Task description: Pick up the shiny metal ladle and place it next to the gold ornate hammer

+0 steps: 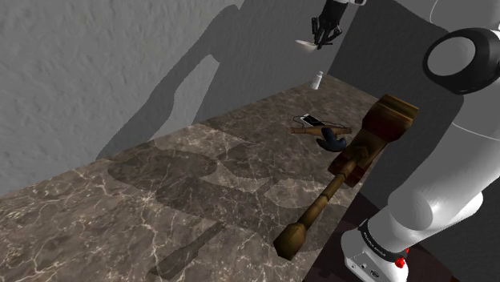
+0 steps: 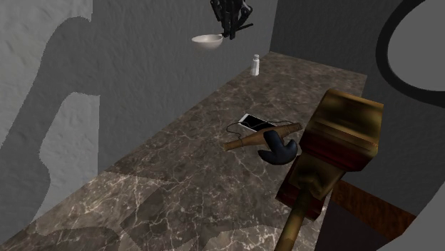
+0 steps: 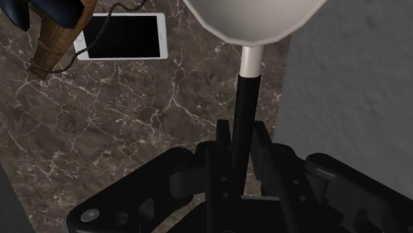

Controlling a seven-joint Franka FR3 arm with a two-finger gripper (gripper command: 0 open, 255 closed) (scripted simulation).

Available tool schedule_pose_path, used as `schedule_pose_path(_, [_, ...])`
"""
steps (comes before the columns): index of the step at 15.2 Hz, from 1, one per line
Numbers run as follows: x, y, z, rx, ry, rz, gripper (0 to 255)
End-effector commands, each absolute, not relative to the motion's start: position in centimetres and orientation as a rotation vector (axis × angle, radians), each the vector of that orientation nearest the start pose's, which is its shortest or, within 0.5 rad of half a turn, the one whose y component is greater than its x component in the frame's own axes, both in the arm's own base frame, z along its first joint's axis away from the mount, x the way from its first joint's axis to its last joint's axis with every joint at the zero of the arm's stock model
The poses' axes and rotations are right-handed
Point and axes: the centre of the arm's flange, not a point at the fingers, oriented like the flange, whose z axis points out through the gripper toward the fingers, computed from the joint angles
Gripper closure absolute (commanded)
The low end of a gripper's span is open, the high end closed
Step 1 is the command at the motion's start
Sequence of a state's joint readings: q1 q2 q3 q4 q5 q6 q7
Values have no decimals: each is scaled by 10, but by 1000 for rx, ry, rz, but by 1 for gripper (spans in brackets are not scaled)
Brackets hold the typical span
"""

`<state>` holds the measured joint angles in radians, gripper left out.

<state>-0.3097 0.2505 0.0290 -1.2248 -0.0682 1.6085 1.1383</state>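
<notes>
End effector (image 1: 327, 30) is high in the air, well above the hammer (image 1: 360, 152) and past its head end. Wrist view: both fingers (image 3: 222, 142) are clamped on the ladle's black handle, nothing slack between them.

Ladle (image 2: 207, 41) is airborne and clear of the worktop (image 1: 160, 200). It is drawn with a pale bowl and a dark stem, no metal shine. The bowl juts out sideways from the grip.

Hammer lies flat, brown-gold, with its blocky head toward the far end and a long handle running back toward the stand.

Just beside the hammer's head are a white phone (image 1: 307, 121) with a thin cable, and a small tool (image 2: 278, 148) with a dark head and wooden shaft. A small white bottle (image 1: 317, 79) stands well beyond the hammer.

Risks, as judged:
- The grip sits on a thin stem with the bowl hanging out, so a quick swing could twist the ladle in the fingers
- The ground beside the hammer's head is cluttered, and setting down there could land the bowl on the phone or snag the cable
- The hammer's head stands tall, so a low approach might clip it
- The hammer seems close to the worktop's edge, and a release on that side could roll the ladle off
</notes>
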Motion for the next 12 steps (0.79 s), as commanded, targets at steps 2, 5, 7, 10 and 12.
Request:
schedule_pose_path(2, [606, -185, 660, -2374, 2046, -229, 255])
schedule_pose_path(5, [606, -185, 676, -2374, 2046, -229, 255])
schedule_pose_path(7, [606, -185, 687, -2374, 2046, -229, 255])
schedule_pose_path(10, [606, -185, 701, -2374, 2046, -229, 255])
schedule_pose_path(12, [595, -161, 701, -2374, 2046, -229, 255])
